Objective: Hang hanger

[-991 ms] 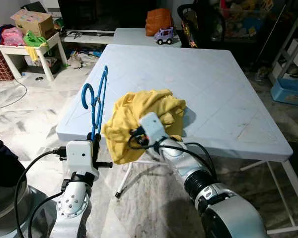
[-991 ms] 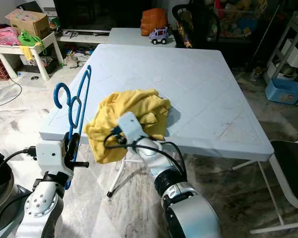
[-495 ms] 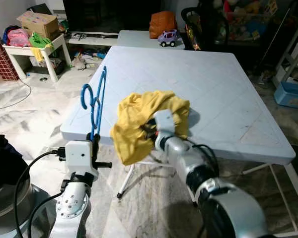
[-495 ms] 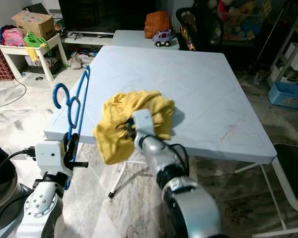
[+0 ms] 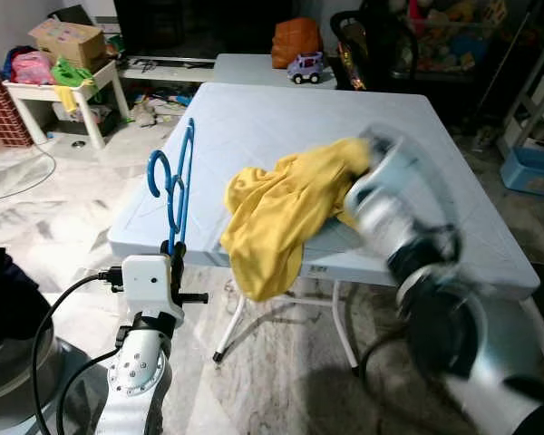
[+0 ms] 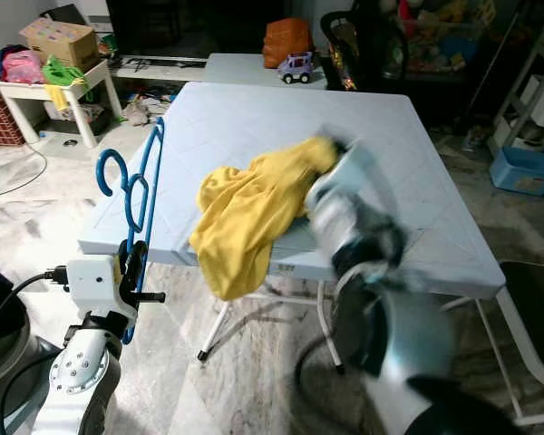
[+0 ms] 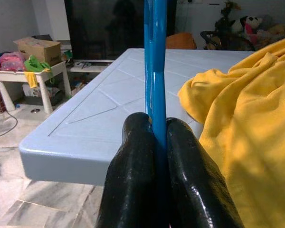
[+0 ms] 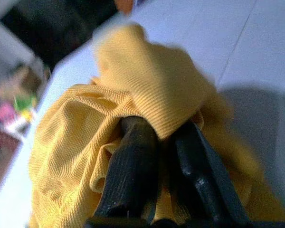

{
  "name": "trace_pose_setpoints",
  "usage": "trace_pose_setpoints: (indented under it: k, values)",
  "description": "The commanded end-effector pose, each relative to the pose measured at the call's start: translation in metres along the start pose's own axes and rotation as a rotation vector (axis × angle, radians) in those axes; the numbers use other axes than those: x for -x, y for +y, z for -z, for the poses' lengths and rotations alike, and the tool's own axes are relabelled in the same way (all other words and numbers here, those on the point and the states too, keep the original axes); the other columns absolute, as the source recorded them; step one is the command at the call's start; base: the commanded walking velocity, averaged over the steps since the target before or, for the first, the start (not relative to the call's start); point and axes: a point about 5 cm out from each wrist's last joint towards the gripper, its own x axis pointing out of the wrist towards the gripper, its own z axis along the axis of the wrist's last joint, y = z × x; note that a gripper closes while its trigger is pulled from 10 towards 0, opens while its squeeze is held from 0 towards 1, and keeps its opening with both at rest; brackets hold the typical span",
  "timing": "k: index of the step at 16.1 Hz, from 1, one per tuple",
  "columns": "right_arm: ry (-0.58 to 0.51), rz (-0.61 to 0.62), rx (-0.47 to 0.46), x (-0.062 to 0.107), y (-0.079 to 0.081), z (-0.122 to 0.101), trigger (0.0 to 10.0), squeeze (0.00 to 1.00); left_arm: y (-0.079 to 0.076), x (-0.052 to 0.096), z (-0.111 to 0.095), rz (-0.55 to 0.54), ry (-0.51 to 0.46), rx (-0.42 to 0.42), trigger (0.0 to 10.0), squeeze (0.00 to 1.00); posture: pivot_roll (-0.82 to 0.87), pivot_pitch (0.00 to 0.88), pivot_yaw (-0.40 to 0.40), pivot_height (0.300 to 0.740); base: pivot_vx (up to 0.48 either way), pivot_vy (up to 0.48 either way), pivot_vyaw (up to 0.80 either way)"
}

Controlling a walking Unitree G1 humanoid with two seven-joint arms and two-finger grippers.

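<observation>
A blue plastic hanger [image 5: 174, 186] stands upright at the table's front left corner. My left gripper [image 5: 174, 260] is shut on its lower bar, which the left wrist view shows pinched between the two black fingers [image 7: 133, 156]. A yellow garment [image 5: 286, 204] trails from the white table top [image 5: 426, 136] down over the front edge. My right gripper [image 8: 164, 128] is shut on a bunch of this cloth. The right arm [image 5: 390, 208] is motion-blurred above the middle of the table, right of the hanger.
A second white table behind carries a toy car [image 5: 306, 66] and an orange bag [image 5: 293, 43]. A small side table with a cardboard box [image 5: 68, 41] stands far left. A blue bin [image 5: 530, 168] sits on the floor at right, a dark chair [image 6: 535, 290] at front right.
My right arm has swung up and to the right over the table, pulling the yellow garment with it so it stretches out. The left gripper and hanger have stayed put.
</observation>
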Motion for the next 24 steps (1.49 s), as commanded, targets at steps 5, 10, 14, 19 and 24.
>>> trace_pose_setpoints:
  k: [5, 10, 14, 19, 24]
  values:
    - [-0.268, -0.073, -0.028, 0.003, 0.021, -0.077, 0.0, 0.0, -0.001, -0.002, -0.004, -0.018, -0.019, -0.001, 10.0, 0.0, 0.14, 0.0, -0.055, 0.74, 0.0, 0.0, 0.0]
    - [-0.021, -0.341, 0.795, 0.004, 0.019, 0.009, 10.0, 1.0, -0.004, -0.003, -0.003, -0.01, -0.017, 0.004, 10.0, 0.0, 0.13, 0.0, -0.052, 0.74, 0.0, 0.0, 0.0]
    - [0.159, -0.453, 1.184, 0.009, -0.014, 0.038, 10.0, 1.0, -0.004, -0.003, -0.002, -0.005, -0.014, 0.003, 10.0, 0.0, 0.12, 0.0, -0.047, 0.74, 0.0, 0.0, 0.0]
    - [0.127, -0.426, 1.166, 0.006, -0.022, 0.009, 10.0, 1.0, -0.005, -0.004, -0.001, 0.001, -0.012, 0.004, 10.0, 0.0, 0.12, 0.0, -0.042, 0.74, 0.0, 0.0, 0.0]
    - [0.256, -0.544, 1.091, 0.011, -0.036, 0.012, 10.0, 1.0, -0.005, -0.004, -0.002, 0.013, -0.011, 0.001, 10.0, 0.0, 0.11, 0.0, -0.023, 0.74, 0.0, 0.0, 0.0]
